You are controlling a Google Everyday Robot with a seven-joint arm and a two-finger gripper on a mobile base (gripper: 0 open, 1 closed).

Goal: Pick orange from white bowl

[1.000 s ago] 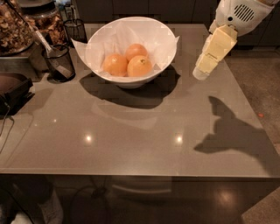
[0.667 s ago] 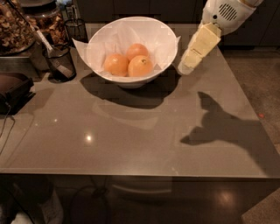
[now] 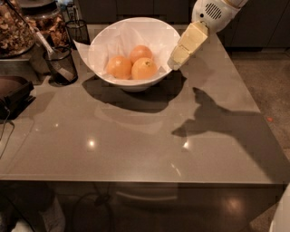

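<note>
My gripper (image 3: 176,59): beside the white bowl (image 3: 136,83), at its right rim
Its grip: open
Oranges (image 3: 144,69): three, inside bowl

We record the gripper (image 3: 177,58) displaced toward 9 o'clock through both earlier pictures. It first hangs well apart from the white bowl (image 3: 136,84), off the bowl's 3 o'clock side. It then stands near the rim, and now its tip sits just beside the rim at the bowl's 3 o'clock. We cannot tell whether it touches. The wrist housing (image 3: 213,11) shifts the same way. The arm's shadow (image 3: 204,120) on the table (image 3: 113,149) also travels toward 9 o'clock and now lies just beside the bowl's own shadow (image 3: 136,99).
</note>
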